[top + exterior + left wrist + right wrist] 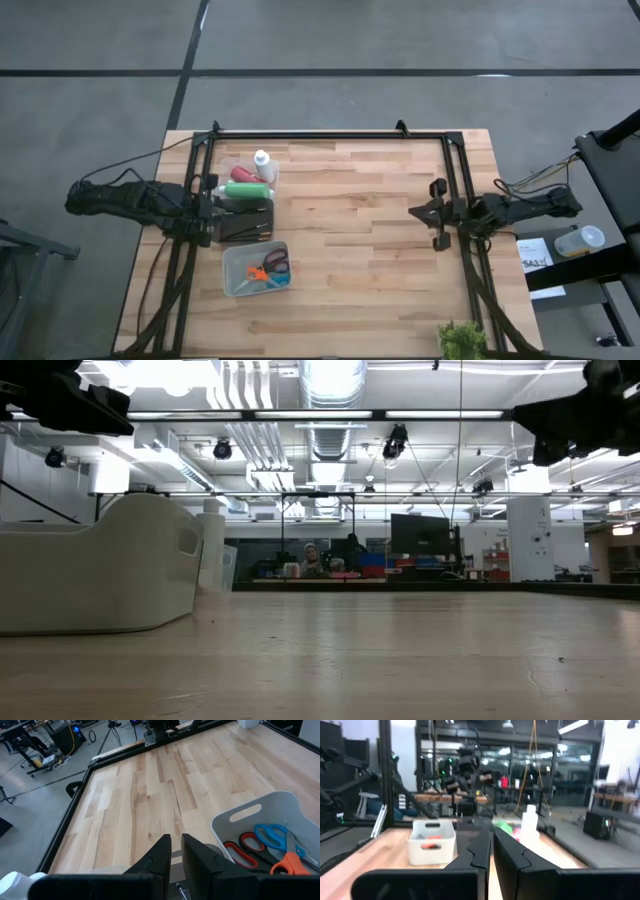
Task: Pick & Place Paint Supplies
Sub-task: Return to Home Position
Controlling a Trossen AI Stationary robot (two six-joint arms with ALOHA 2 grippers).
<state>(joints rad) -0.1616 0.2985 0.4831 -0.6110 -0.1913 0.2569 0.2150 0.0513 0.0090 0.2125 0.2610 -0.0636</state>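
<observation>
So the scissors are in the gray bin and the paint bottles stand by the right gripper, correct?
No: the paint bottles stand by the left gripper, not the right gripper, as the high view shows. The scissors are in the gray bin.

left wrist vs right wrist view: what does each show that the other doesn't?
Left wrist only: inside the gray bin, the blue scissors, orange scissors and a black-and-red pair. Right wrist only: the white paint bottle, green bottle and red bottle, grouped across the table; a white shape at the left wrist picture's edge may be one, unclear. Both: the gray bin, the table, each arm's own tool: left tool, right tool.
</observation>
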